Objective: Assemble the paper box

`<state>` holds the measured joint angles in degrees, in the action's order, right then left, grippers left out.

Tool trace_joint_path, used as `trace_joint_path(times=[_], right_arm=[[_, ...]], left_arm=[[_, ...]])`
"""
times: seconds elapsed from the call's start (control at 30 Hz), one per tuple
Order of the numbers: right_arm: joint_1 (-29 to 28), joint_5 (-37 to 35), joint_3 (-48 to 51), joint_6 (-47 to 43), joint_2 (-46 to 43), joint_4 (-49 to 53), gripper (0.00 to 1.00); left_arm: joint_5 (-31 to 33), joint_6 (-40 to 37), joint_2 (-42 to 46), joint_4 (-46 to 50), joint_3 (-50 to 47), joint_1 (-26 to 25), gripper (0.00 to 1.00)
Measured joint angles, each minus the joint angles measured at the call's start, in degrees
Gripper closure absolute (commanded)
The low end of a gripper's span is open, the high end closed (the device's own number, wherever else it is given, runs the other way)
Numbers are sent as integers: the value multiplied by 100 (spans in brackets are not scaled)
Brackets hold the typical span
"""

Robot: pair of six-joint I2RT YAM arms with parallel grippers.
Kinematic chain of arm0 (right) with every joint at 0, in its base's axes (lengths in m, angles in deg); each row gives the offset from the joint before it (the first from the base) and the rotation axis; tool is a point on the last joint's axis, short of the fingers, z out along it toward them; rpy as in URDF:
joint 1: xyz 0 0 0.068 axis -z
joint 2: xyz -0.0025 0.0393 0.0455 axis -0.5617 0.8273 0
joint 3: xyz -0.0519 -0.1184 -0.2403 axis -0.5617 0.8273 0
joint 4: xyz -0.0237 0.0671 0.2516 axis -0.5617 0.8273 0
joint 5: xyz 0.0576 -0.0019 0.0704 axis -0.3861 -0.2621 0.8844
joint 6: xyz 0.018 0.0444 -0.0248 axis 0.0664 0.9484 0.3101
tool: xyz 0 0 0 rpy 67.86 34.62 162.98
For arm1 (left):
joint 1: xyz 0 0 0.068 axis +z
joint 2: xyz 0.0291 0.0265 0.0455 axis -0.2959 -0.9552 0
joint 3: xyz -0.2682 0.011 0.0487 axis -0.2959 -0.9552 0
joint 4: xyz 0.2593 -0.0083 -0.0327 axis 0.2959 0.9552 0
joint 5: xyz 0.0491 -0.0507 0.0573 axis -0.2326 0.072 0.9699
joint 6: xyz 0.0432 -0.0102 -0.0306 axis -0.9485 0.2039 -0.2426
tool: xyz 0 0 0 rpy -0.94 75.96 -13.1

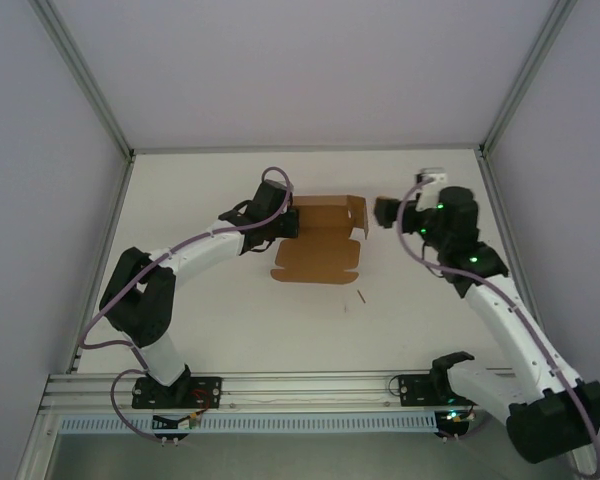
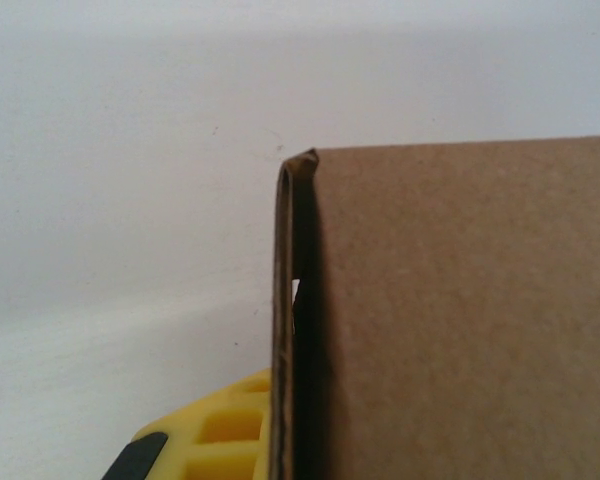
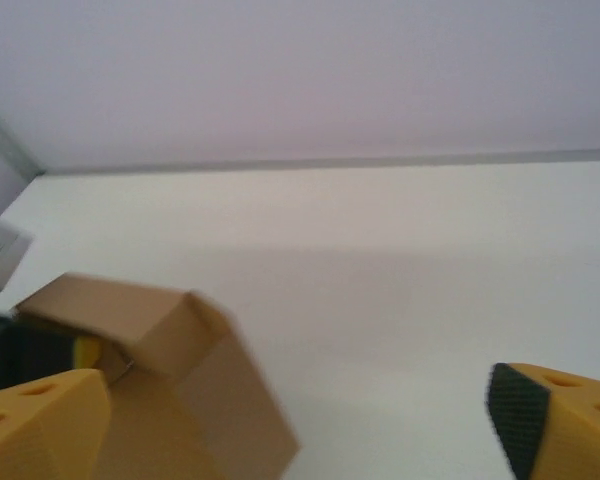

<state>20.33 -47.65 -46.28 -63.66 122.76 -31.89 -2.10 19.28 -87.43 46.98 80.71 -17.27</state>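
Observation:
The paper box [image 1: 320, 250] is brown cardboard lying mid-table, with its back and side walls folded up and a flat flap reaching toward me. My left gripper [image 1: 283, 222] is at the box's left wall. In the left wrist view that wall [image 2: 460, 310] stands edge-on against one yellow finger [image 2: 220, 430]; the other finger is hidden behind the cardboard, and the jaws are shut on the wall. My right gripper [image 1: 384, 212] hangs just right of the box, apart from it. In the right wrist view its fingers [image 3: 40, 420] are spread wide with nothing between them, and the box corner [image 3: 150, 330] shows at lower left.
A thin dark sliver [image 1: 362, 296] lies on the white table in front of the box's right end. An aluminium rail [image 1: 300, 385] carrying both arm bases runs along the near edge. Grey enclosure walls and metal posts [image 1: 85, 75] bound the table.

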Motion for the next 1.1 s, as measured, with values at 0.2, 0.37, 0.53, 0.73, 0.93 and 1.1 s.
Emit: trace_joint_path(times=[0.2,0.37,0.53,0.73,0.93,1.1], right_arm=[[765,1032,-20,-496,898,420,18],[765,2417,-31,-1217,1709,527,27],[682,3390,-302,-1580,2173,525,39],[393,3654,-542,-1725,2450,442,43],[-35,3180,-638,-1635,2710,170,49],[-551,1784,-833,-1191,2861,-173,50]], left_arm=[[-177,-83,33,-81,0,0,100],[-306,-162,131,-136,0,0,100],[-343,-179,144,-133,0,0,100],[-417,-190,144,-136,0,0,100],[-490,-258,144,-131,0,0,100],[-407,-249,144,-129,0,17,100]])
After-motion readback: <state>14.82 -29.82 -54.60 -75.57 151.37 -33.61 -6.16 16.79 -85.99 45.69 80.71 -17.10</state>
